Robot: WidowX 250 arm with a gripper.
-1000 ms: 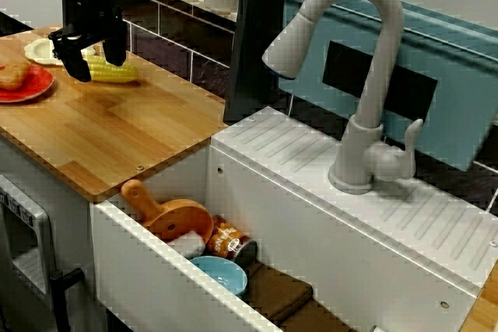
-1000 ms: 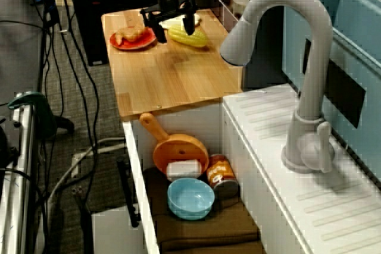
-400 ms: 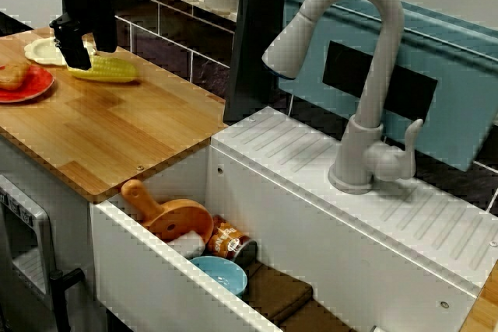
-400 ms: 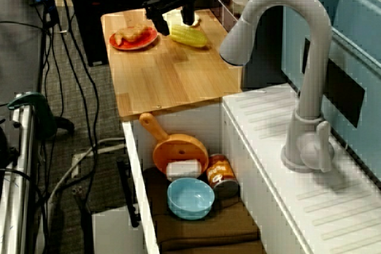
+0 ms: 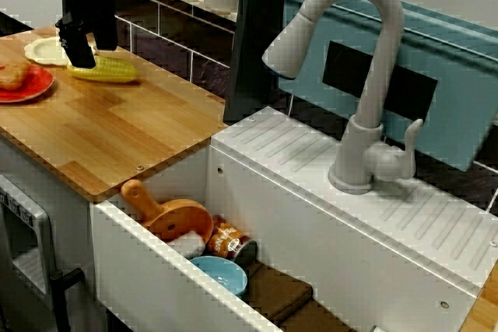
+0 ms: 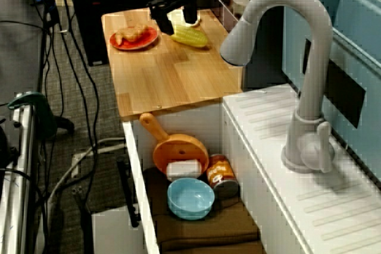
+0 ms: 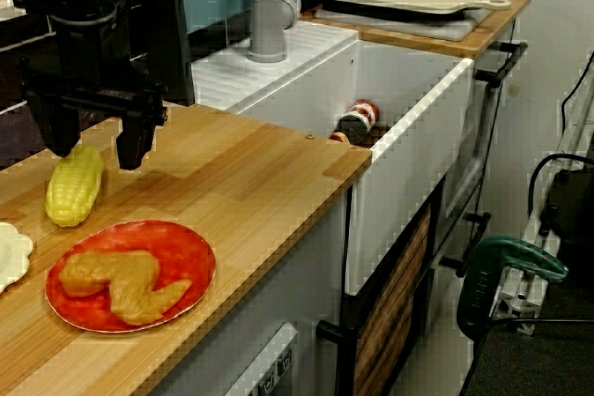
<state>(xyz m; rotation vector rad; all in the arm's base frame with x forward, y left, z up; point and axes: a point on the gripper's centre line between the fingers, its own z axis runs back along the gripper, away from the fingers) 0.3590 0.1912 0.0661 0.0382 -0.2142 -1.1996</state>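
My black gripper point(image 7: 93, 141) hangs open over the wooden counter point(image 7: 241, 183), its two fingers spread on either side of one end of a yellow corn cob point(image 7: 74, 185). Nothing is held between them. From above, the gripper point(image 6: 177, 21) stands just over the corn cob point(image 6: 189, 35). From the sink side, the gripper point(image 5: 87, 48) covers part of the corn cob point(image 5: 109, 70). A red plate point(image 7: 186, 257) with a brown piece of food point(image 7: 116, 280) lies on the counter close to the corn.
A pale scalloped dish point(image 5: 43, 50) sits behind the corn. The white sink point(image 6: 134, 165) holds an orange pan point(image 6: 178, 150), a can point(image 6: 221, 173), a blue bowl point(image 6: 190, 197) and a brown cloth point(image 6: 202, 227). A grey faucet point(image 5: 366, 75) rises over it. A blue bin point(image 5: 459, 83) stands behind.
The gripper has shifted toward the back wall, from the near side of the corn to over it. It stays open. The corn has not moved.
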